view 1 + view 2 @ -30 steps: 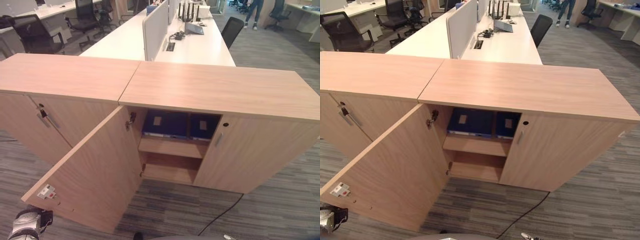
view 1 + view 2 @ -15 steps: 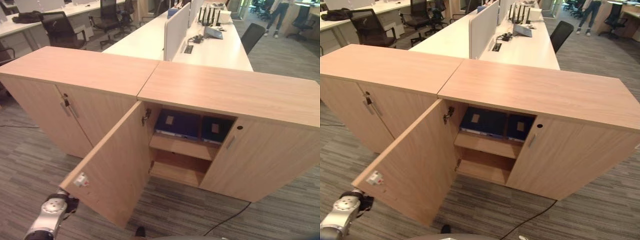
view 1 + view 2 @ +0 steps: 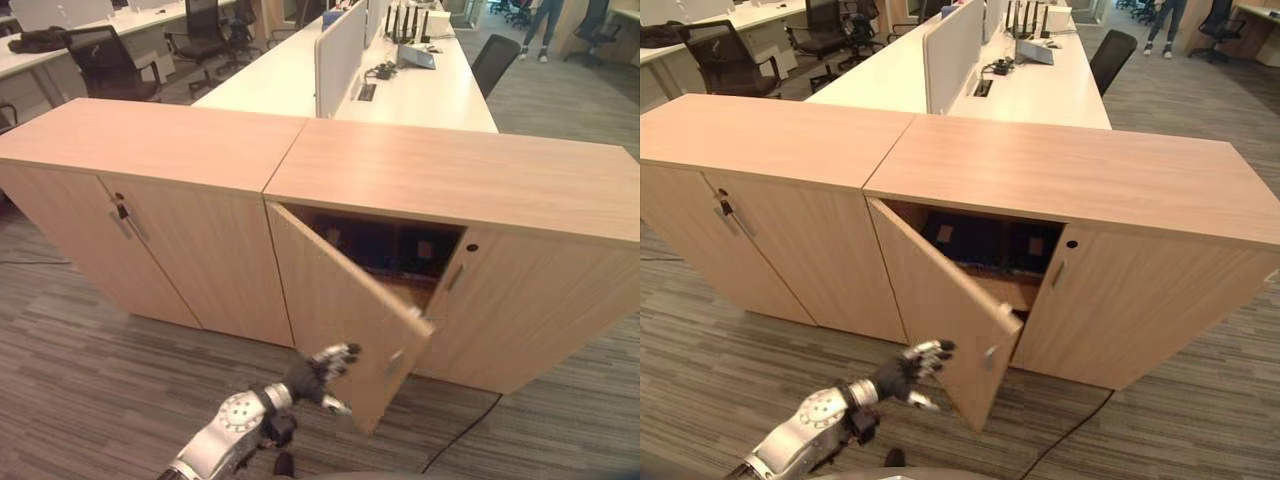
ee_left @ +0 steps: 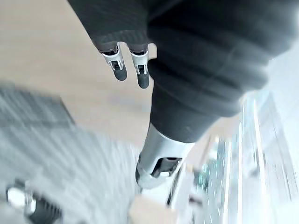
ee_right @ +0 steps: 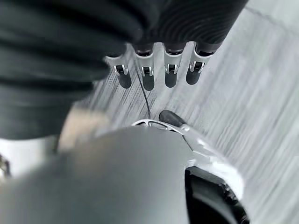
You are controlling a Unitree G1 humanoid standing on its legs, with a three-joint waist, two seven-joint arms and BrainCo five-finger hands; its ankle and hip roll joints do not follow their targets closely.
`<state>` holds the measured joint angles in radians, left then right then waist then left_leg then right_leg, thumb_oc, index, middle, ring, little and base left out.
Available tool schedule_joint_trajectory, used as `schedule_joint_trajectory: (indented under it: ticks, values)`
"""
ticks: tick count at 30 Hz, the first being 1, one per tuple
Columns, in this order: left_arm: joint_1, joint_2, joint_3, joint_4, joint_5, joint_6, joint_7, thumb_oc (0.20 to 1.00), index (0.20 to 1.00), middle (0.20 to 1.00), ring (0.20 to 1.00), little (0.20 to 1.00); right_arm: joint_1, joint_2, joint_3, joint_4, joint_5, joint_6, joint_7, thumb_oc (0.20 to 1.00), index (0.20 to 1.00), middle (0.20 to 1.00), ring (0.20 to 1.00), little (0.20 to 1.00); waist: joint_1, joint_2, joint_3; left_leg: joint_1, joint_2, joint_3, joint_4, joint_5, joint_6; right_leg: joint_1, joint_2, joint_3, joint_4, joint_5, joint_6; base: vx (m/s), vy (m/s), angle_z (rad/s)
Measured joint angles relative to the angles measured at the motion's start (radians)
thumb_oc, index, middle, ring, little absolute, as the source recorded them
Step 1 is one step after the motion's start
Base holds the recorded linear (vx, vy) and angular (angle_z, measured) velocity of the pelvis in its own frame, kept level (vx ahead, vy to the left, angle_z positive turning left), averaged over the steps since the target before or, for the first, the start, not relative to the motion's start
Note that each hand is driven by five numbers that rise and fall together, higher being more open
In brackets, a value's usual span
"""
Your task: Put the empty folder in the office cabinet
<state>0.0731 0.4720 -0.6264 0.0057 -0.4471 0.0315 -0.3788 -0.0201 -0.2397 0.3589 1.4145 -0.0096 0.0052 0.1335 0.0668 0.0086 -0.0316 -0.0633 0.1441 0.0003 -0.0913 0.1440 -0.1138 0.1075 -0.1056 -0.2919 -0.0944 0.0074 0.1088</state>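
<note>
Office floor of grey striped carpet (image 3: 90, 370). Two light-wood office cabinets stand side by side: the closed left cabinet (image 3: 130, 190) and the right office cabinet (image 3: 470, 200), their tops meeting in one long surface. Behind them runs a long white desk (image 3: 420, 95) with a pale divider screen (image 3: 338, 45) down its middle; on it a small device with black antennas (image 3: 408, 22) and a tangle of cables (image 3: 380, 70). Black office chairs (image 3: 105, 65) sit at far left, another black chair (image 3: 493, 60) beside the desk on the right. A person's legs (image 3: 545, 20) show far back at upper right.

The right cabinet's left door (image 3: 345, 320) hangs half open, swung out toward the camera and blocking most of the interior. The right door (image 3: 540, 310) is closed. In the gap, on the upper shelf, dark blue folders (image 3: 975, 240) lie flat, each with a pale label on top; the labels are too small to read. Which one is the empty folder cannot be told.

Left hand (image 3: 322, 372) is low, at the outer face of the half-open door, fingers (image 4: 120, 70) straight and loosely spread, holding nothing. Whether they touch the door cannot be told.

Right hand (image 5: 159, 70) hangs over the carpet, fingers straight in a row, holding nothing.
</note>
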Motion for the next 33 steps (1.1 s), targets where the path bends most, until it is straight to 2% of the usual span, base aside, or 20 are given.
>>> schedule_joint_trajectory:
  ticks: [9,12,21,24,29,33]
  values:
    - [0.000,0.003,0.043,-0.003,-0.008,0.006,0.025,1.000,1.000,1.000,1.000,1.000,-0.004,0.001,0.001,-0.002,-0.022,0.001,-0.002,1.000,1.000,1.000,1.000,1.000,0.000,0.003,0.012,-0.005,0.016,-0.036,0.000,0.006,-0.015,0.015,0.021,-0.029,0.000,-0.017,-0.011,-0.01,-0.025,0.10]
    - [0.000,0.003,0.042,-0.003,-0.008,0.006,0.033,1.000,1.000,1.000,1.000,1.000,-0.011,-0.003,0.001,-0.004,-0.022,0.003,-0.003,1.000,1.000,1.000,1.000,1.000,0.001,0.009,0.013,-0.018,0.020,-0.053,0.000,0.006,-0.025,0.013,0.029,-0.045,0.000,-0.020,-0.012,-0.01,-0.029,0.14]
    - [0.003,0.002,0.043,0.009,-0.008,0.006,0.058,1.000,1.000,1.000,1.000,1.000,0.001,-0.012,0.002,-0.033,-0.022,0.005,-0.007,1.000,1.000,1.000,1.000,1.000,0.011,0.016,0.011,-0.022,0.020,-0.068,0.000,0.011,-0.022,0.017,0.034,-0.057,0.000,-0.019,-0.016,0.00,-0.037,0.05]
    - [0.004,0.003,0.043,0.015,-0.008,0.006,0.068,1.000,1.000,1.000,1.000,1.000,0.004,-0.016,0.003,-0.038,-0.022,0.005,-0.009,1.000,1.000,1.000,1.000,1.000,0.018,0.020,0.010,-0.032,0.022,-0.090,0.000,0.019,-0.033,0.019,0.044,-0.078,0.000,-0.021,-0.018,-0.04,-0.097,0.17]
    - [0.019,0.018,0.046,0.038,-0.008,0.006,0.084,1.000,1.000,1.000,1.000,1.000,0.000,-0.019,0.033,-0.040,-0.022,0.005,-0.018,1.000,1.000,1.000,1.000,1.000,0.030,0.026,0.015,-0.037,0.045,-0.117,0.000,0.023,-0.044,0.027,0.070,-0.096,0.000,-0.034,-0.036,-0.03,-0.069,0.11]
    - [0.018,0.016,0.046,0.041,-0.008,0.006,0.087,1.000,1.000,1.000,1.000,1.000,-0.013,-0.025,0.041,-0.041,-0.022,0.004,-0.026,1.000,1.000,1.000,1.000,1.000,0.033,0.045,0.026,-0.037,0.069,-0.117,0.000,0.023,-0.060,0.027,0.095,-0.095,0.000,-0.039,-0.043,-0.03,-0.071,-0.01]
